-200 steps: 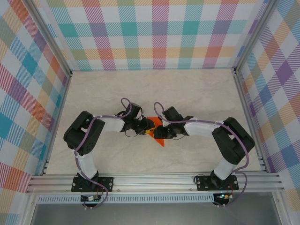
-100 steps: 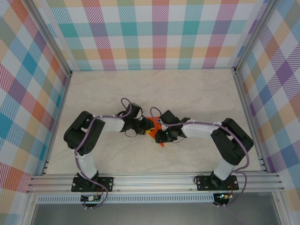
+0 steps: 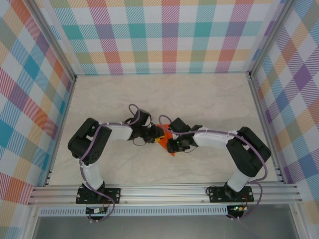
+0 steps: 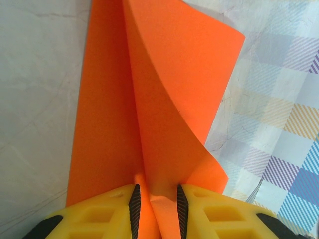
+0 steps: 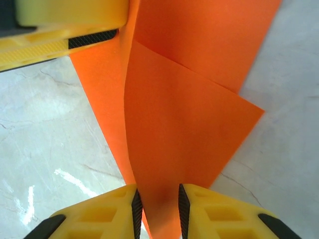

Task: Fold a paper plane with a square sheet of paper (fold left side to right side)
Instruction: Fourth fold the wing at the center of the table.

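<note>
right hand (image 5: 157,199) slid in; both it and left hand (image 4: 155,201) are part open at the orange sheet (image 5: 189,114) mid-fold. next, press it flat.

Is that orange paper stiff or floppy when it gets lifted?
Probably floppy: the thin bright orange sheet of paper bows and curls between the left tool and the right tool rather than lying flat. Likely light too: two narrow pinches should be enough to hold it. It shows a sharp crease, so pushing would probably crumple it.
</note>
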`<action>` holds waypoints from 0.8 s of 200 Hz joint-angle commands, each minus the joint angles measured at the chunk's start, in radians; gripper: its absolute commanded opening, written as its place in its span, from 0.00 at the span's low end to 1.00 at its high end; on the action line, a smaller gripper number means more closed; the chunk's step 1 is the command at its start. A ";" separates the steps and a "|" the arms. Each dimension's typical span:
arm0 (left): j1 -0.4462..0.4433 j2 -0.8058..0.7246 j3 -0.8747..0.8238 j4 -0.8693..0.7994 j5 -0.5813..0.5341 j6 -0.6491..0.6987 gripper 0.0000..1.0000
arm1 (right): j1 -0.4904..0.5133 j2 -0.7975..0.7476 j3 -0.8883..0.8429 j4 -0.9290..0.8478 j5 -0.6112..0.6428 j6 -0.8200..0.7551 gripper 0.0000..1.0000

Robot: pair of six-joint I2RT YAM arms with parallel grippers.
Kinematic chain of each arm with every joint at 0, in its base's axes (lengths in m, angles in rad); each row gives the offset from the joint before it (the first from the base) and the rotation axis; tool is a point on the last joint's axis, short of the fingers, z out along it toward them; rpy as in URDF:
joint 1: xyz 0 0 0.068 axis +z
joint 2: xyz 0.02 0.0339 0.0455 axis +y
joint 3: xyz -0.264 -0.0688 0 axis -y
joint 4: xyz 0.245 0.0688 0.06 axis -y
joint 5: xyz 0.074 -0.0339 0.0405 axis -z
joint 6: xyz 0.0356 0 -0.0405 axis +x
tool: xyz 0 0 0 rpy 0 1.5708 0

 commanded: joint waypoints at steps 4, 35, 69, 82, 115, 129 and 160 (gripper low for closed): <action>-0.018 0.031 0.001 0.011 -0.001 0.013 0.28 | 0.051 -0.060 0.035 -0.098 0.099 -0.019 0.29; -0.018 0.034 0.004 0.014 0.001 0.012 0.28 | 0.118 -0.050 0.048 -0.142 0.220 -0.006 0.33; -0.018 0.036 0.003 0.014 0.002 0.013 0.28 | 0.160 -0.002 0.104 -0.183 0.303 -0.017 0.34; -0.018 0.036 0.005 0.016 0.003 0.012 0.28 | 0.168 0.027 0.124 -0.186 0.313 -0.025 0.33; -0.018 0.036 0.004 0.017 0.002 0.012 0.28 | 0.182 0.069 0.144 -0.184 0.321 -0.021 0.31; -0.019 0.036 0.004 0.019 0.003 0.011 0.27 | 0.183 0.077 0.141 -0.181 0.329 -0.015 0.31; -0.018 0.037 0.004 0.017 0.005 0.012 0.27 | 0.190 0.099 0.144 -0.179 0.331 -0.017 0.28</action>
